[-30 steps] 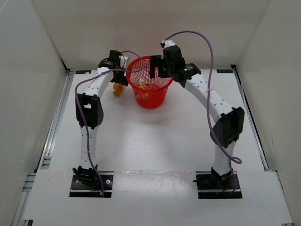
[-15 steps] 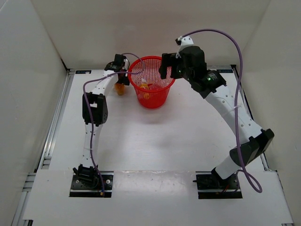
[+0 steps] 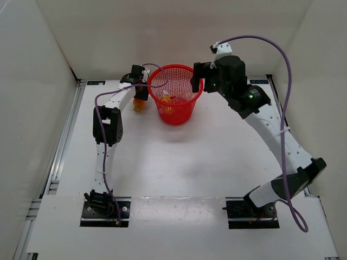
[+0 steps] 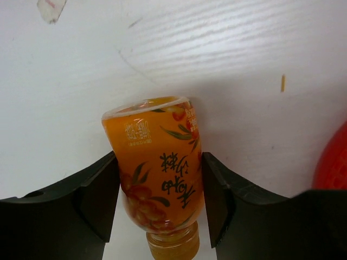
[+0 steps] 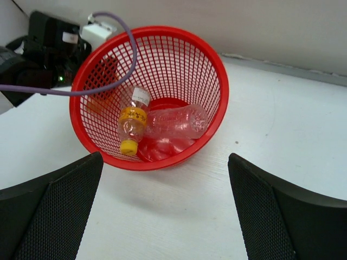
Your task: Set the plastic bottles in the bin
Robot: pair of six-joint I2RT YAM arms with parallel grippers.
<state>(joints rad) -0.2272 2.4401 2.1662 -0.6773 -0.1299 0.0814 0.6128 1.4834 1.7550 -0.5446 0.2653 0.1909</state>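
At the far side of the white table (image 3: 179,162), just left of the red mesh bin (image 3: 179,112), grips a stubby orange bottle (image 4: 160,162) between the left fingers (image 4: 103,189). Closed down to the bottle's width, with one dark pad against each flank. Points the bottle's neck back toward the wrist camera and its base away, over bare table. Cannot tell whether lifted clear of the table or resting on it. Shows printed leaves and dark characters on the orange label. Catches a sliver of the bin's red wall at the right edge of the left wrist view, near the bottle but apart from it.

Above the bin's right rim, holds the right fingers (image 5: 65,206) spread wide, with nothing between them. Looks down into the bin from the right wrist. Inside, on the bottom, finds a short clear bottle (image 5: 133,122) with an orange label and a yellow cap, lying on its side. Just beside it, touching, finds a longer clear bottle (image 5: 179,122), also on its side. Trails a purple cable (image 5: 116,81) from the left arm across the bin's left rim.
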